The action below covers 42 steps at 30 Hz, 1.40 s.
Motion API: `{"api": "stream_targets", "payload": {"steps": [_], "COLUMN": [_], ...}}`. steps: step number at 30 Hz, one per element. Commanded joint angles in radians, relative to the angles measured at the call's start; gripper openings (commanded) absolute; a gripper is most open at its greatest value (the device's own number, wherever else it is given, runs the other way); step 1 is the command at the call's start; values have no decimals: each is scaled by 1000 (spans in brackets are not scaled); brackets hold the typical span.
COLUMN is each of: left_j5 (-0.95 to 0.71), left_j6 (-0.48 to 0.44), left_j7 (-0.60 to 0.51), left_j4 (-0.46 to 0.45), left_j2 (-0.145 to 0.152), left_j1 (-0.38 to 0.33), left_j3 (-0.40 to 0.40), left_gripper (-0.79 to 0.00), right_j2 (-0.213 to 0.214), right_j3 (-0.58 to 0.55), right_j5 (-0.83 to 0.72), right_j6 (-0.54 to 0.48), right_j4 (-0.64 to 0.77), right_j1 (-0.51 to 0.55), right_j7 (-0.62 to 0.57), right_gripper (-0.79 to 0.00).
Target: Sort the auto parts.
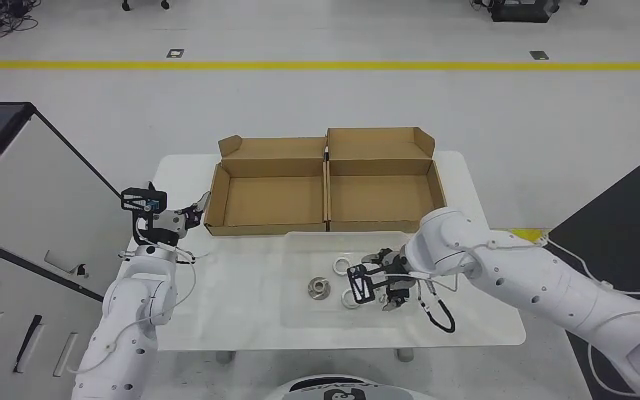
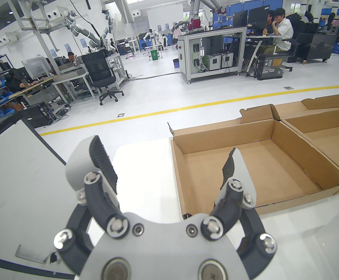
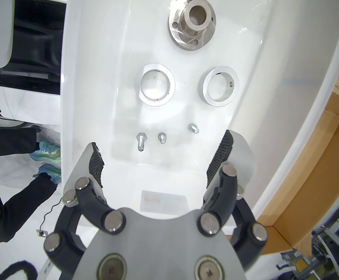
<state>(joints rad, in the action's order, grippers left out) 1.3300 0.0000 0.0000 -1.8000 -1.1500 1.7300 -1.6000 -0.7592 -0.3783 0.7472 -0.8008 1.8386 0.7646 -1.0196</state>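
Right wrist view brings out the small parts on the white tray (image 3: 87, 79). Three bolts are seen just beyond the right gripper (image 3: 160, 153), whose fingers are spread wide with nothing between them. The longest bolt (image 3: 141, 141) lies flat, its long axis running from the claw towards the rings, with the hex head at the far end and the shank pointing back at the claw. A shorter bolt (image 3: 162, 138) lies just beside it. The third bolt (image 3: 193, 128) is set a little apart, with its shank turned towards the cardboard side. Beyond the bolts two metal rings (image 3: 155, 84) (image 3: 220, 86) lie flat side by side with their openings upward. Farther still, a flanged hub (image 3: 192, 25) stands on its flange with its bore upward. In the top view the layout is given instead: two open cardboard boxes (image 1: 270, 195) (image 1: 385, 190) are placed side by side behind the tray. The left gripper (image 1: 195, 213) is seen at the outer near corner of the left box. In the left wrist view its fingers (image 2: 102, 156) are shown apart and holding nothing.
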Motion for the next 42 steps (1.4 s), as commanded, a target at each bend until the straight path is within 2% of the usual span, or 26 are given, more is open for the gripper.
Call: {"api": "stream_targets", "payload": {"steps": [1, 12, 13, 14, 16, 23, 42], "left_j5": [0, 0, 0, 0, 0, 0, 0], "left_j6": [0, 0, 0, 0, 0, 0, 0], "left_j7": [0, 0, 0, 0, 0, 0, 0], "left_j4": [0, 0, 0, 0, 0, 0, 0], "left_j2": [0, 0, 0, 0, 0, 0, 0], "left_j1": [0, 0, 0, 0, 0, 0, 0], "left_j3": [0, 0, 0, 0, 0, 0, 0], "left_gripper": [0, 0, 0, 0, 0, 0, 0], "right_j2": [1, -14, -17, -19, -24, -39, -75], "right_j3": [13, 124, 134, 143, 162, 208, 208], "right_j5": [-13, -96, -104, -110, -122, -151, -151], "right_j6": [17, 127, 133, 138, 142, 152, 174], "right_j4": [11, 5, 3, 1, -5, -36, -81], "right_j1": [-10, -97, -105, -114, -129, -169, -138], "right_j7": [-17, -127, -132, -137, -141, -152, -173], "right_gripper": [0, -6, -102, -126, -246, -394, -456]}}
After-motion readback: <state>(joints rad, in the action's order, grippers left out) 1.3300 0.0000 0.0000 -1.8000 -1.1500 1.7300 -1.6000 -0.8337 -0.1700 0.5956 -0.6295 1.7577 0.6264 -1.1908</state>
